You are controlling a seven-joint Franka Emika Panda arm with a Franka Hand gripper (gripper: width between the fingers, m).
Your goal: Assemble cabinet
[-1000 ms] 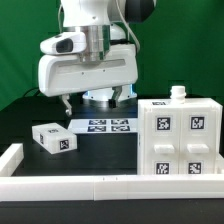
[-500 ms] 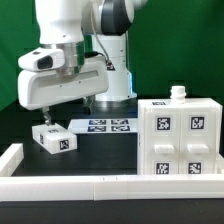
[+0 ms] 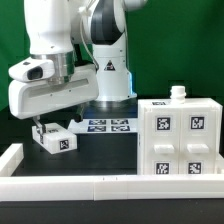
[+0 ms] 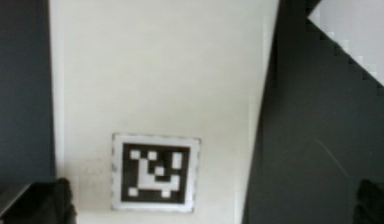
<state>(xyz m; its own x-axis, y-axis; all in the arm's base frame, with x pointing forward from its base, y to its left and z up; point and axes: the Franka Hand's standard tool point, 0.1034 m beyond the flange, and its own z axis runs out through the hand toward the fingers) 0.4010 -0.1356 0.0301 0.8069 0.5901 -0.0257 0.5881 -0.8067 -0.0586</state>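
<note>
– Since half a second ago the arm (image 3: 55, 60) has swung further to the exterior view's left and dropped lower, hasn't it?

– Yes. The gripper (image 3: 52, 125) now hangs right over the small block (image 3: 56, 141), where before it was higher and more to the right.

– What sits nearest the camera?

– A low white rail (image 3: 100, 185) across the front edge of the black bench (image 3: 100, 155), turning up at the left corner.

– And behind it?

– On the left, the block, lying on the bench with one tag facing front. On the right, the cabinet (image 3: 180, 140), upright just behind the rail, well apart from the block, with four tags on its front and a small white knob (image 3: 178, 93) on top.

– Is the gripper holding anything?

– No. In the wrist view its dark fingers (image 4: 36, 202) stand wide apart with the block (image 4: 162, 90) and its tag (image 4: 157, 170) between them. Dark bench shows beside the block on one side; the jaws have not closed on it.

– Further back?

– The marker board (image 3: 105, 126) lies flat between block and cabinet, then the arm's white base (image 3: 112, 85) before a green backdrop (image 3: 190, 40).
</note>
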